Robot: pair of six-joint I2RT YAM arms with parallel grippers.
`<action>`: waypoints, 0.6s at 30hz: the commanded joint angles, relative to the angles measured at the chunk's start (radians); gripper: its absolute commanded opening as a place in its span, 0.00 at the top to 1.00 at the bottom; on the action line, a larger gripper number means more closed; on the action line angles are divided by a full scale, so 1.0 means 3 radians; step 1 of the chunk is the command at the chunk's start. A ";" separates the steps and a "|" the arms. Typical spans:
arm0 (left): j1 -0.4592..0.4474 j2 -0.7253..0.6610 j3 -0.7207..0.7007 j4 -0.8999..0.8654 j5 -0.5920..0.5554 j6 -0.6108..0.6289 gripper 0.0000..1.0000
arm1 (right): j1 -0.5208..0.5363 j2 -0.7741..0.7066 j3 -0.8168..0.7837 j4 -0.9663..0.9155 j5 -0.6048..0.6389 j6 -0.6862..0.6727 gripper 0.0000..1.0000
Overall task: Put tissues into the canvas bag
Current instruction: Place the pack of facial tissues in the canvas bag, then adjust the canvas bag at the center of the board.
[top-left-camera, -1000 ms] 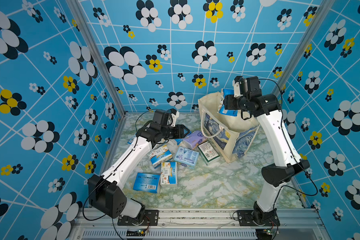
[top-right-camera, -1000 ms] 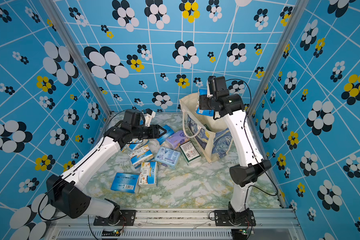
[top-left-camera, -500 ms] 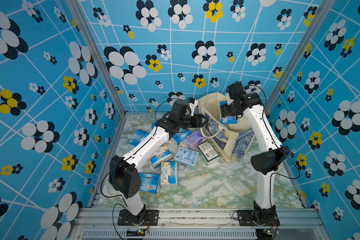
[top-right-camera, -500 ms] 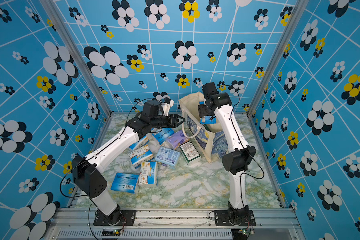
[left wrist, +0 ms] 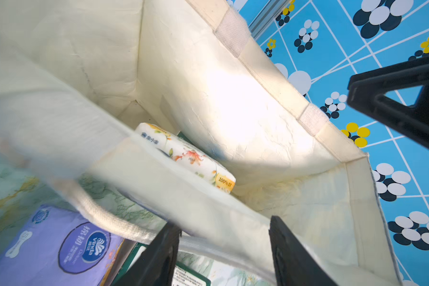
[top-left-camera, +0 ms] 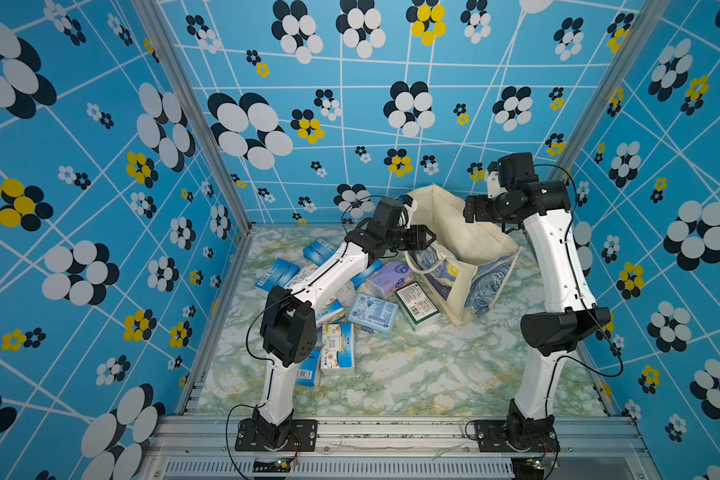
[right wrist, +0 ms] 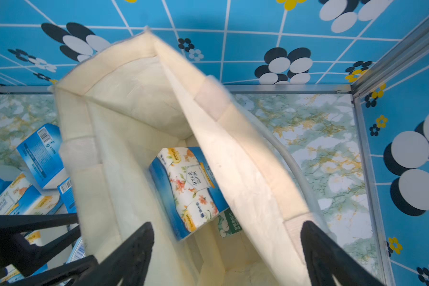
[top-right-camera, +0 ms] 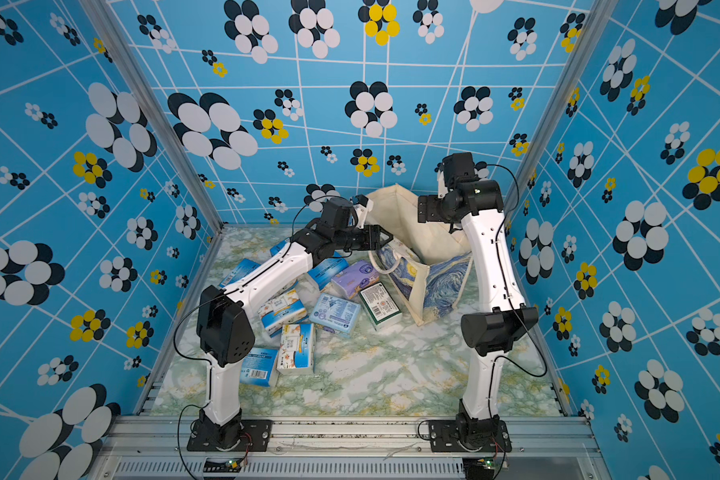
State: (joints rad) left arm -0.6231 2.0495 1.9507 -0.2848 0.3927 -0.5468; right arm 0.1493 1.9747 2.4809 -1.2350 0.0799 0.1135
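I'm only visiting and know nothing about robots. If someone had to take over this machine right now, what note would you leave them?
Left gripper: open, at the rim of the bag, gripping nothing.
Right gripper: open and empty, above the bag's mouth.
Done: a floral pack and a green-white pack lie inside the bag.
Left: roughly ten packs lie heaped on the table beside the bag, among them a lilac pack. All of these have yet to go in.
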 commanded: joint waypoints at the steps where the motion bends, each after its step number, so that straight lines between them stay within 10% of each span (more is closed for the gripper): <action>1: -0.0020 0.0068 0.0194 -0.0134 -0.0072 0.0099 0.41 | -0.0079 -0.0136 -0.0230 0.0158 0.0203 0.0051 0.05; 18: -0.0024 0.0223 0.0444 -0.0588 -0.0177 0.0323 0.41 | -0.0671 -0.0272 -0.1233 0.0507 -0.0843 0.0045 0.17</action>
State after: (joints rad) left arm -0.6304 2.0842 2.0430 -0.4217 0.3504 -0.4770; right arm -0.0483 1.9175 2.1380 -1.1202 -0.0910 0.1196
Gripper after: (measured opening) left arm 0.585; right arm 0.833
